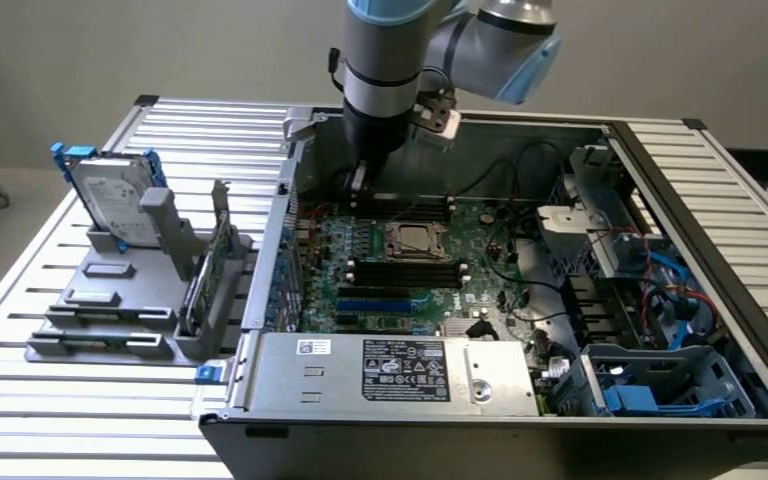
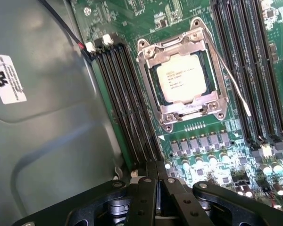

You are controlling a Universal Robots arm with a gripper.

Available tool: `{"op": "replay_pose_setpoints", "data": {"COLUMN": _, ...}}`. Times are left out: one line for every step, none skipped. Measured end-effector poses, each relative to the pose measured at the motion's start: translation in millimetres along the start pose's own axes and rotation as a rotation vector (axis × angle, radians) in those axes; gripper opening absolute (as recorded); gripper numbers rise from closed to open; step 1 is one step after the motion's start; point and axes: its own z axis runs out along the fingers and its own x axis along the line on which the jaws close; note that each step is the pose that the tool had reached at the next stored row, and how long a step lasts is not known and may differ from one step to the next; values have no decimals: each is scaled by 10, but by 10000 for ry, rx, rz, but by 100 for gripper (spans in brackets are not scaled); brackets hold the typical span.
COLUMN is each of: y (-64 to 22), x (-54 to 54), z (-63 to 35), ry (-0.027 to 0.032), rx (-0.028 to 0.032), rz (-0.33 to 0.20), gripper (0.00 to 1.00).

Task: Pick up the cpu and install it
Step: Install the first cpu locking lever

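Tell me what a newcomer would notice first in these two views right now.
First, the open computer case on the slatted table, with the arm reaching down into it and the shut gripper low over the green motherboard. Next, the cpu, sitting in the metal-framed socket between the dark memory slots. At the exterior view's left, a hard drive stands upright in a grey rack.

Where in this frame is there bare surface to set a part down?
Bare slats of the table in front of the grey rack, and at the exterior view's right beside the case. Inside the case the motherboard and cables are crowded.
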Motion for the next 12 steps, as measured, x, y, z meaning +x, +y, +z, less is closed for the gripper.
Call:
{"op": "replay_pose_setpoints", "data": {"y": -1, "x": 3, "z": 1, "ry": 38, "rx": -89, "rz": 11, "gripper": 11}}
{"op": "replay_pose_setpoints", "data": {"y": -2, "x": 6, "z": 2, "ry": 74, "rx": -186, "rz": 23, "gripper": 11}}
{"op": "replay_pose_setpoints", "data": {"y": -4, "x": 10, "z": 2, "ry": 107, "rx": -279, "rz": 31, "gripper": 11}}
{"op": "replay_pose_setpoints", "data": {"y": -5, "x": 14, "z": 4, "ry": 145, "rx": -379, "rz": 37, "gripper": 11}}
{"op": "replay_pose_setpoints", "data": {"y": -5, "x": 15, "z": 4, "ry": 185, "rx": -474, "rz": 44, "gripper": 11}}
{"op": "replay_pose_setpoints", "data": {"y": -5, "x": 15, "z": 4, "ry": 225, "rx": -554, "rz": 56, "gripper": 11}}
{"op": "replay_pose_setpoints", "data": {"y": -5, "x": 16, "z": 4, "ry": 253, "rx": -634, "rz": 70, "gripper": 11}}
{"op": "replay_pose_setpoints", "data": {"y": -5, "x": 16, "z": 4, "ry": 281, "rx": -714, "rz": 92, "gripper": 11}}
{"op": "replay_pose_setpoints", "data": {"y": -5, "x": 16, "z": 5, "ry": 303, "rx": -776, "rz": 117, "gripper": 11}}
{"op": "replay_pose_setpoints", "data": {"y": -5, "x": 16, "z": 8, "ry": 326, "rx": -836, "rz": 141, "gripper": 11}}
{"op": "replay_pose_setpoints", "data": {"y": -4, "x": 16, "z": 12, "ry": 344, "rx": -886, "rz": 169, "gripper": 11}}
{"op": "replay_pose_setpoints", "data": {"y": -4, "x": 16, "z": 16, "ry": 358, "rx": -933, "rz": 205, "gripper": 11}}
